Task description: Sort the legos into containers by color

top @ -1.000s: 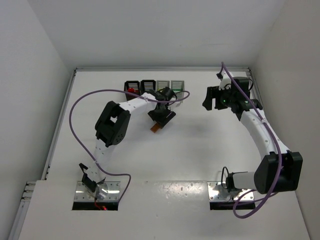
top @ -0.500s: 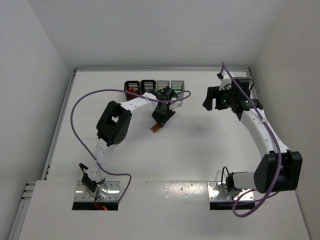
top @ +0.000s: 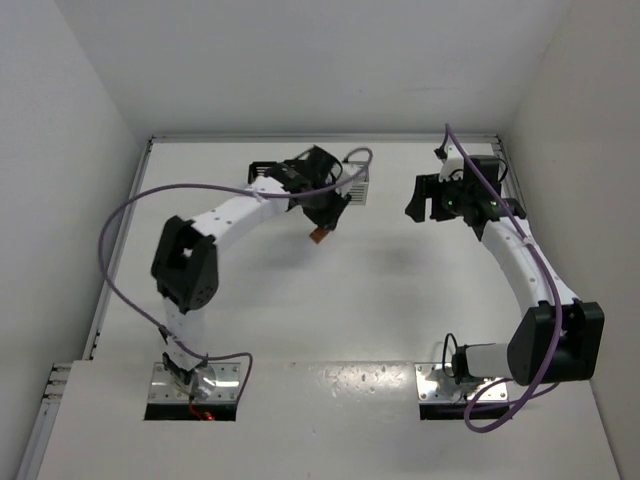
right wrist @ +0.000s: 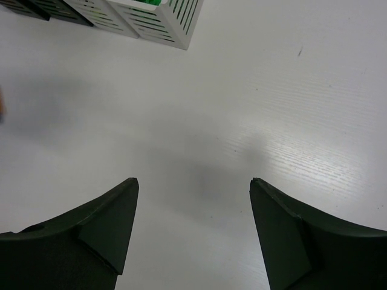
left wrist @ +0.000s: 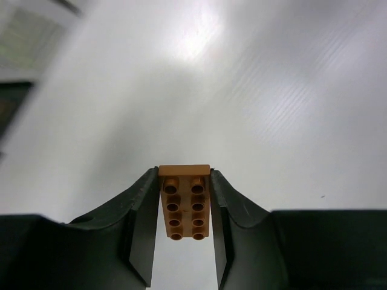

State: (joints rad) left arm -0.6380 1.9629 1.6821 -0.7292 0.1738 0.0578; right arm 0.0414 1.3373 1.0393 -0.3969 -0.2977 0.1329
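Observation:
An orange-tan lego [left wrist: 184,202], studs facing the camera, is pinched between the two fingers of my left gripper [left wrist: 184,174], which is shut on it above the white table. From above, that gripper [top: 320,218] hangs just in front of the row of containers, the lego [top: 318,236] showing below it. The left arm covers most of the row; a black bin [top: 262,172] and a white bin [top: 357,186] show. My right gripper [right wrist: 193,181] is open and holds nothing. It sits to the right of the bins [top: 425,197]. A white bin [right wrist: 163,21] holds green legos [right wrist: 149,2].
Walls close the table [top: 400,290] in at the back and both sides. A purple cable [top: 120,250] loops out left of the left arm. Blurred bins [left wrist: 27,36] lie at the left wrist view's upper left.
My left gripper closed on the orange-tan lego and lifted it toward the bins, while its elbow swung left. The right arm has stayed still.

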